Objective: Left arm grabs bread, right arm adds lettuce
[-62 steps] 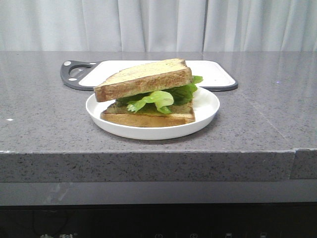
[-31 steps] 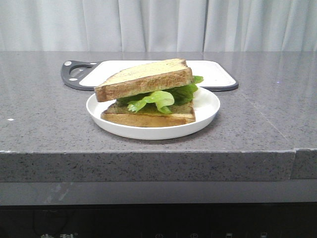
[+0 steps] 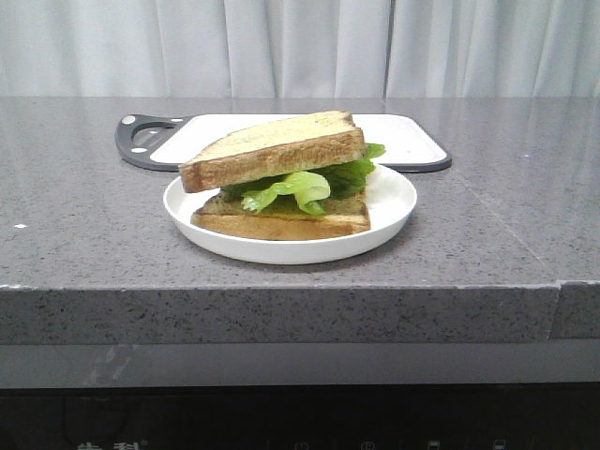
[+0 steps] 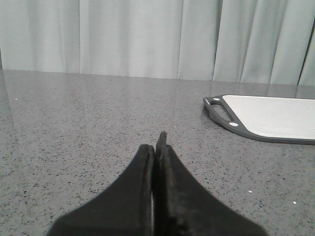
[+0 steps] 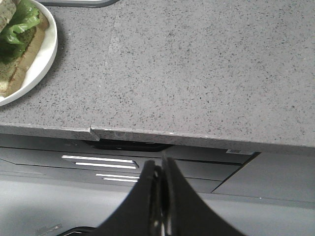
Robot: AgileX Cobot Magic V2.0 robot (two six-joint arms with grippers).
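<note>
On a white plate [image 3: 389, 202] near the counter's front edge lies a sandwich. The thick bread [image 3: 272, 148] rests tilted on top of the green lettuce [image 3: 300, 187], which lies on a thinner slice [image 3: 281, 222]. Neither arm shows in the front view. My left gripper [image 4: 155, 147] is shut and empty, low over bare counter, with the cutting board [image 4: 270, 118] ahead of it. Shut and empty as well, my right gripper [image 5: 161, 164] hangs in front of the counter's front edge, away from the plate [image 5: 42, 64] and the lettuce [image 5: 22, 19].
A white cutting board [image 3: 403, 136] with a dark grey rim and handle lies behind the plate. The grey speckled counter [image 3: 487, 225] drops off at its front edge [image 5: 197, 132]. Pale curtains hang at the back.
</note>
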